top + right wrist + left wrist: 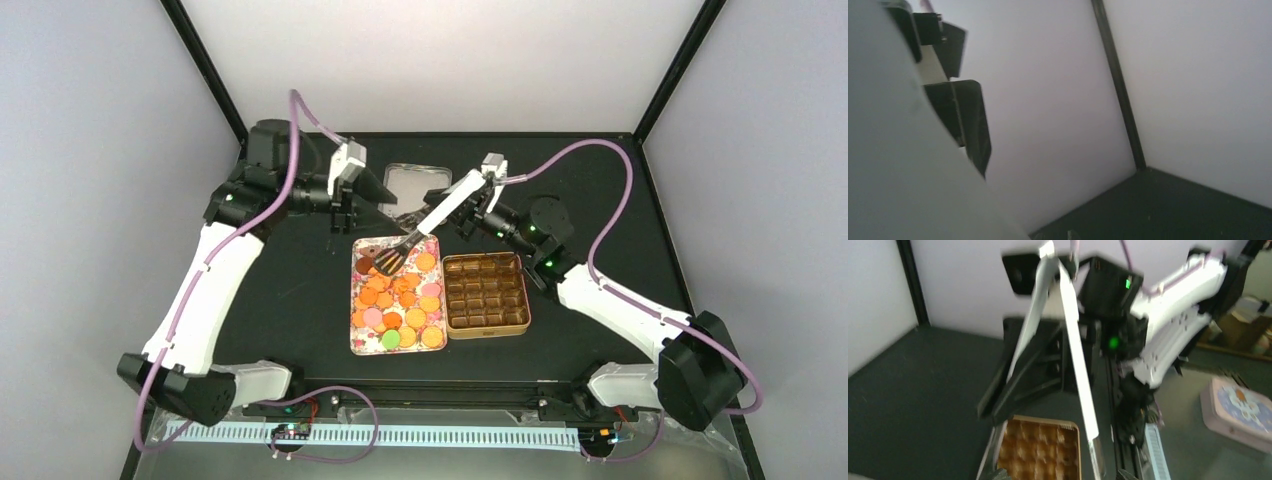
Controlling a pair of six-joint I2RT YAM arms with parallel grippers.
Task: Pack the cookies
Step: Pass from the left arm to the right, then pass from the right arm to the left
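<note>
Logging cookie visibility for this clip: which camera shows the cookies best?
Top external: the cookies lie in full view on their tray, seen from above. Left wrist, blurred, catches only the compartment tin, no cookies. Right wrist shows wall and table, none of them.

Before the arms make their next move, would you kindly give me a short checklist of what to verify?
1. Right gripper shut on the tongs: ok.
2. Tongs' dark tips over the cookies in the tray: ok.
3. A cookie caught between the tips: cannot tell, too small in the top view.
4. Brown tin beside the tray, uncovered, its compartments facing up: ok.
5. Left gripper apart from the tongs and the tray: ok.
6. Left gripper open or shut: cannot tell, its wrist view is blurred.
</note>
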